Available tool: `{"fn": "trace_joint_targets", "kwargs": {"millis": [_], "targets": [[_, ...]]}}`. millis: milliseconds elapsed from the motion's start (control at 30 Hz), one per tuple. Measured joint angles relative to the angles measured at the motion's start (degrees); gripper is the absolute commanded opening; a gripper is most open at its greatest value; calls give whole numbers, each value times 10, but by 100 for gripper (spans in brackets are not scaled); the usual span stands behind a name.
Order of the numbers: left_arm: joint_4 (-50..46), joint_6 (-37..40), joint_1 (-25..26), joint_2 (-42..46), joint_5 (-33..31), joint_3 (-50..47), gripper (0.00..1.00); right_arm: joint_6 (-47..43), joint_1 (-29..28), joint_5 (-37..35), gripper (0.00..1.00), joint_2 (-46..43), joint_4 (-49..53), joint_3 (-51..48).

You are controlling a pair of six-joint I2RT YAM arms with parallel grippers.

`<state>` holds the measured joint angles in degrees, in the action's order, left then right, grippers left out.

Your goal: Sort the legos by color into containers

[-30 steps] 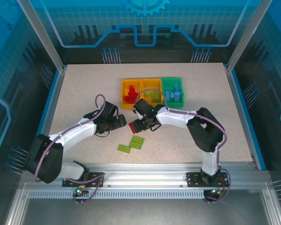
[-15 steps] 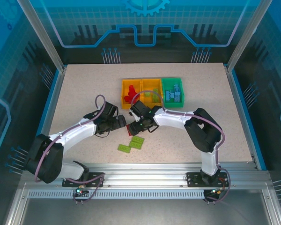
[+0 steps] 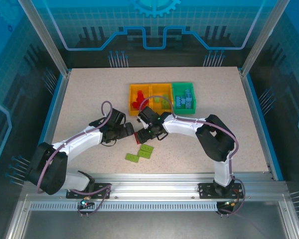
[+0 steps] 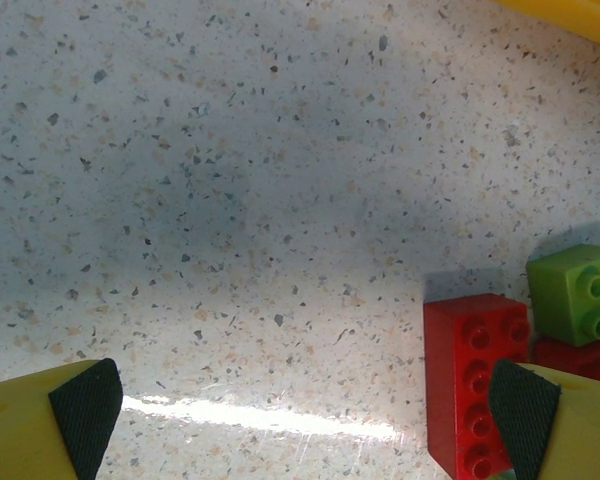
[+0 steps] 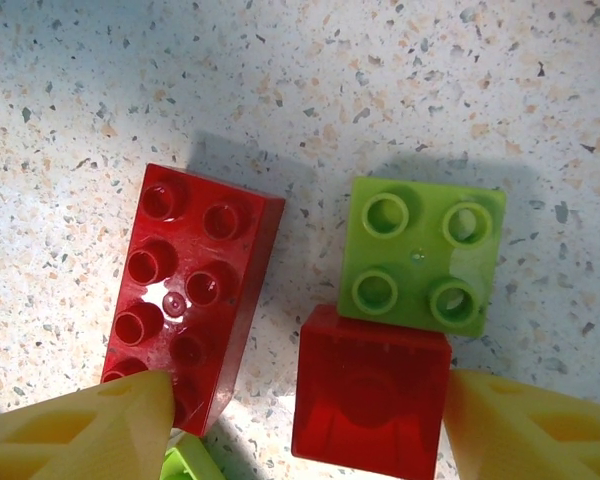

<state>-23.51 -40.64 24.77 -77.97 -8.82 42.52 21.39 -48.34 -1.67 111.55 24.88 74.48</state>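
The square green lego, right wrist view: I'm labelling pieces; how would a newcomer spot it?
On the speckled table, look just ahead of the right end effector. Two red pieces lie there, a long studded brick and a smooth-topped block; the green lego sits against the block's far edge. Its lime colour and square four-stud top set it apart.

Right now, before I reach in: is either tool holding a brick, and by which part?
Nothing is held: left tool stands open over the table; right tool open astride a red brick lying flat.
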Motion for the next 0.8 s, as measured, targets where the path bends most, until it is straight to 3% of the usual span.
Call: {"fn": "trace_joint_targets", "kwargs": {"millis": [800], "targets": [[0,-5,0,0,0,-4,99,0,9,-9,70,-34,-21,-43]]}}
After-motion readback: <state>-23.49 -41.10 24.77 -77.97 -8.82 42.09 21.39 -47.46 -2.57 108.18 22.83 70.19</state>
